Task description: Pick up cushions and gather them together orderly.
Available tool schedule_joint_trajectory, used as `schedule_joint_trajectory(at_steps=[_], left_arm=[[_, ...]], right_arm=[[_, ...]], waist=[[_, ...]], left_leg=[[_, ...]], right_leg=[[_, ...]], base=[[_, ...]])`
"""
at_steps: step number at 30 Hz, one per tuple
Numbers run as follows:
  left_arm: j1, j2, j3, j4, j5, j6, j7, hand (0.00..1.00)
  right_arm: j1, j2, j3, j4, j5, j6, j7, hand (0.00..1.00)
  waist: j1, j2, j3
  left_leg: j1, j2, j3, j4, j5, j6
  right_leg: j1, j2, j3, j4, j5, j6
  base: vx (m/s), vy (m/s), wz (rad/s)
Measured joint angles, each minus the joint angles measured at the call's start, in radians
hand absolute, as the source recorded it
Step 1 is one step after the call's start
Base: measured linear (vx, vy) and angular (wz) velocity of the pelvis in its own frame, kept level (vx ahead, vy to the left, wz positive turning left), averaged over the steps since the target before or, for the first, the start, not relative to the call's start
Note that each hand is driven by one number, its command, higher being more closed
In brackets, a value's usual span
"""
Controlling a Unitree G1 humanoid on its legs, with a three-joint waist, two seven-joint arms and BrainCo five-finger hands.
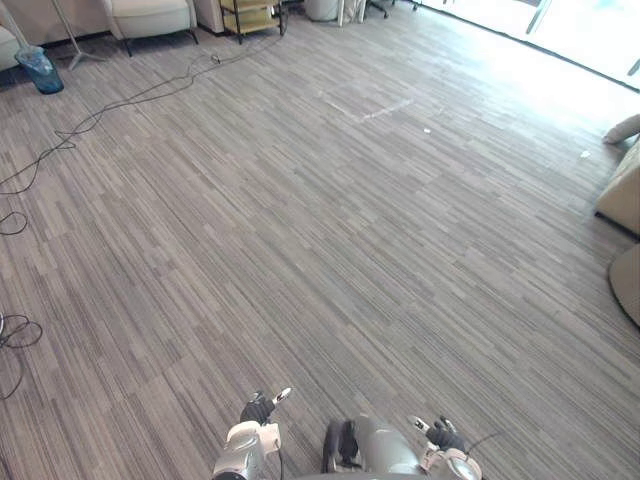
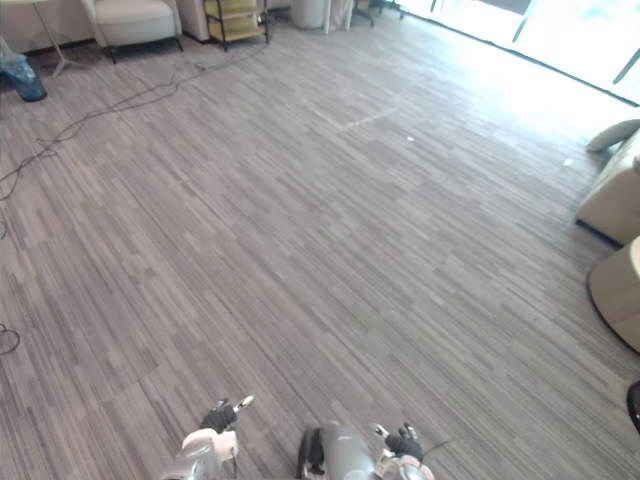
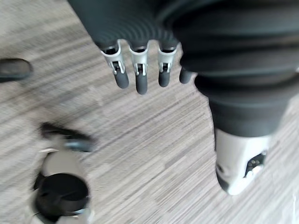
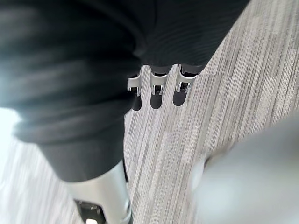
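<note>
A beige cushion point(image 1: 624, 128) is at the far right edge. Below it sit a larger beige padded block point(image 1: 621, 190) and a rounded beige piece point(image 1: 628, 282); I cannot tell whether these are cushions or furniture. My left hand point(image 1: 258, 408) and right hand point(image 1: 440, 435) hang low at the bottom of the eye views, far from the cushions. In the left wrist view the left fingers point(image 3: 138, 74) hang relaxed over bare carpet and hold nothing. The right fingers point(image 4: 159, 91) hang the same way, with nothing in them.
Grey striped carpet point(image 1: 330, 230) stretches ahead. At the back left stand a pale armchair point(image 1: 150, 15), a low shelf cart point(image 1: 250, 14) and a blue bin point(image 1: 41, 70). Black cables point(image 1: 100, 115) trail across the left floor.
</note>
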Motion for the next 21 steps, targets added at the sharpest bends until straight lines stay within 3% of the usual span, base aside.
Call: schedule_joint_trajectory(at_steps=[1,2,3,5,6,7,8,9,11,12,14,16,17,18,19,20,21], left_arm=[[0.001,0.0,0.006,0.0,0.0,0.002,-0.004,0.0],[-0.007,-0.001,0.022,-0.004,0.0,0.003,-0.004,0.0],[-0.008,-0.001,0.02,-0.005,0.0,0.003,-0.004,0.0],[0.007,-0.002,0.03,-0.019,0.004,0.005,-0.005,0.0],[0.024,-0.002,0.058,-0.053,-0.003,0.002,-0.005,0.0],[0.03,0.0,0.063,-0.06,-0.004,0.001,-0.005,0.0],[0.042,0.008,0.067,-0.07,-0.005,0.001,-0.004,0.0],[0.055,0.009,0.065,-0.102,-0.006,0.0,-0.004,0.0],[0.056,0.012,0.06,-0.13,-0.013,-0.007,-0.004,0.0],[0.062,0.005,0.056,-0.147,-0.016,-0.016,-0.004,0.0],[0.068,0.005,0.059,-0.147,-0.023,-0.022,-0.003,0.0],[0.073,0.006,0.054,-0.15,-0.025,-0.024,-0.003,0.0],[0.074,0.007,0.047,-0.147,-0.025,-0.026,-0.003,0.0],[0.071,0.032,0.043,-0.133,-0.031,-0.025,-0.003,0.0],[0.062,0.041,0.038,-0.118,-0.031,-0.018,-0.003,0.0],[0.063,0.042,0.038,-0.117,-0.031,-0.019,-0.003,0.0],[0.061,0.051,0.038,-0.114,-0.03,-0.018,0.0,0.0]], right_arm=[[-0.006,-0.004,0.0,0.0,-0.002,0.0,0.0,0.0],[-0.024,-0.011,0.001,-0.002,-0.008,0.0,0.002,0.0],[-0.026,-0.014,0.002,-0.003,-0.01,0.001,0.002,0.0],[-0.029,-0.024,0.015,-0.011,-0.013,0.0,0.004,0.0],[-0.045,-0.021,0.041,-0.011,-0.007,0.001,0.002,0.0],[-0.056,-0.018,0.056,-0.005,0.0,0.002,0.001,0.0],[-0.076,-0.001,0.095,0.01,0.001,0.006,-0.002,0.0],[-0.078,0.019,0.116,0.01,0.002,0.009,-0.002,0.0],[-0.082,0.022,0.138,0.011,0.002,0.014,-0.001,0.0],[-0.075,0.023,0.133,0.01,0.002,0.014,-0.003,0.0],[-0.066,0.024,0.108,0.01,0.002,0.015,-0.005,0.0],[-0.043,0.021,0.098,0.014,0.002,0.014,-0.006,0.0],[-0.037,0.021,0.099,0.022,0.001,0.014,-0.006,0.0],[-0.038,0.022,0.114,0.058,0.001,0.02,-0.003,0.0],[-0.027,0.022,0.105,0.056,0.001,0.022,-0.002,0.0],[-0.019,0.023,0.101,0.055,0.001,0.022,-0.005,0.0],[-0.012,0.023,0.104,0.055,0.001,0.023,-0.004,0.0]], waist=[[0.0,0.013,0.0],[0.001,0.025,0.006],[0.0,0.027,0.008],[-0.002,0.053,0.024],[0.012,0.061,0.031],[0.02,0.062,0.04],[0.032,0.047,0.053],[0.038,0.036,0.055],[0.061,0.032,0.055],[0.077,0.03,0.055],[0.08,0.031,0.052],[0.08,0.024,0.026],[0.081,0.02,0.018],[0.076,-0.016,-0.013],[0.07,-0.039,-0.024],[0.07,-0.043,-0.027],[0.073,-0.066,-0.023]], left_leg=[[0.007,0.011,-0.003,0.01,0.013,-0.003],[0.003,0.018,-0.036,0.084,0.075,-0.035],[-0.005,0.019,-0.049,0.118,0.1,-0.04],[-0.153,0.066,-0.143,0.526,0.299,-0.138],[-0.273,0.089,-0.162,0.817,0.278,-0.133],[-0.311,0.094,-0.16,0.899,0.254,-0.115],[-0.42,0.106,-0.157,0.997,0.188,-0.047],[-0.505,0.12,-0.145,0.971,0.15,-0.015],[-0.588,0.136,-0.122,0.881,0.114,0.006],[-0.639,0.131,-0.135,0.738,0.094,0.0],[-0.657,0.099,-0.174,0.487,0.096,-0.014],[-0.699,0.064,-0.245,0.226,0.185,-0.058],[-0.702,0.06,-0.249,0.223,0.248,-0.065],[-0.69,0.027,-0.225,0.229,0.29,-0.02],[-0.675,0.014,-0.187,0.261,0.244,0.011],[-0.667,0.011,-0.177,0.273,0.23,0.017],[-0.609,-0.009,-0.137,0.274,0.201,0.045]], right_leg=[[0.007,-0.001,-0.013,0.019,-0.027,0.004],[0.019,-0.018,-0.014,0.076,-0.079,-0.015],[0.025,-0.02,-0.014,0.088,-0.091,-0.021],[0.163,0.029,0.027,-0.013,-0.114,-0.017],[0.258,0.079,0.094,-0.108,-0.118,-0.01],[0.296,0.097,0.128,-0.134,-0.119,-0.012],[0.384,0.12,0.201,-0.201,-0.122,-0.017],[0.446,0.129,0.259,-0.249,-0.125,-0.015],[0.498,0.13,0.342,-0.28,-0.144,-0.003],[0.542,0.117,0.414,-0.291,-0.164,0.018],[0.609,0.082,0.494,-0.316,-0.192,0.049],[0.671,0.032,0.565,-0.365,-0.222,0.089],[0.676,0.024,0.583,-0.364,-0.227,0.099],[0.666,-0.021,0.617,-0.324,-0.229,0.118],[0.626,-0.053,0.623,-0.23,-0.193,0.193],[0.613,-0.057,0.625,-0.189,-0.179,0.216],[0.557,-0.063,0.635,-0.013,-0.123,0.296]], base=[[0.7,-0.082,0.07],[0.56,-0.099,0.03],[0.69,-0.188,-0.07],[0.71,-0.166,-0.65],[0.6,-0.042,-1.15],[0.54,0.036,-1.72],[0.48,0.068,-1.64],[0.46,0.085,-1.57],[0.44,0.137,-1.41],[0.62,0.25,-1.8],[0.62,0.296,-1.37],[0.69,0.406,-1.09],[0.73,0.451,-1.0],[0.74,0.446,-0.72],[0.74,0.443,-0.58],[0.7,0.42,-0.46],[0.65,0.394,-0.61]])
